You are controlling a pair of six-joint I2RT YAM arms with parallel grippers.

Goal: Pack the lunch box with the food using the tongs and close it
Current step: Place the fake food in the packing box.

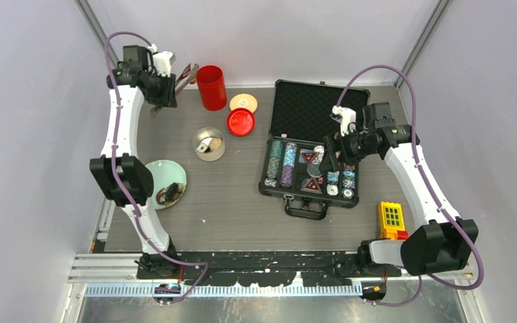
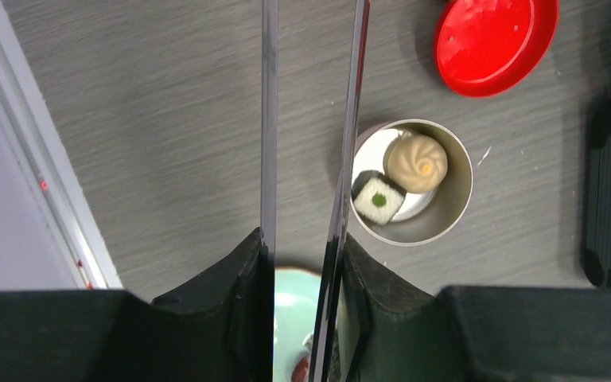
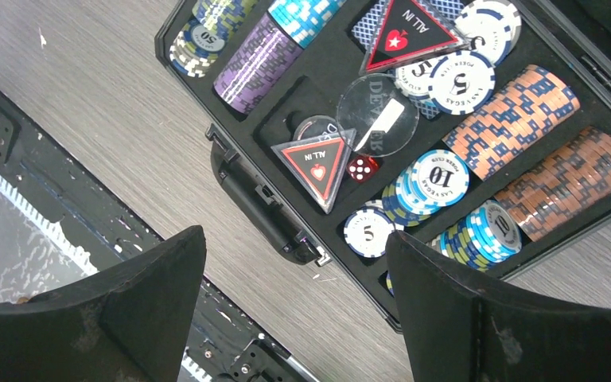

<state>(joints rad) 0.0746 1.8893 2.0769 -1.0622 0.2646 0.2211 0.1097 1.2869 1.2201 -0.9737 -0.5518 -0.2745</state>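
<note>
My left gripper (image 1: 163, 91) is raised at the back left and is shut on the silver tongs (image 2: 269, 119), whose two thin arms run forward from between its fingers (image 2: 302, 239). The tongs' arms are apart with nothing between them. To their right on the table, the round steel lunch box (image 2: 444, 219) stands open, holding a beige bun (image 2: 418, 163) and a white cube with a green dot (image 2: 378, 199). Its cream lid (image 1: 243, 102) lies flat near the back. Dark food bits (image 1: 171, 194) rest on a pale green plate (image 1: 156, 169). My right gripper (image 3: 294, 239) hangs open and empty over the poker case.
A red cup (image 1: 211, 87) stands at the back and a red lid (image 1: 241, 122) lies beside the lunch box (image 1: 209, 143). An open black poker chip case (image 1: 309, 108) fills the right middle. A yellow block (image 1: 392, 221) sits at the near right.
</note>
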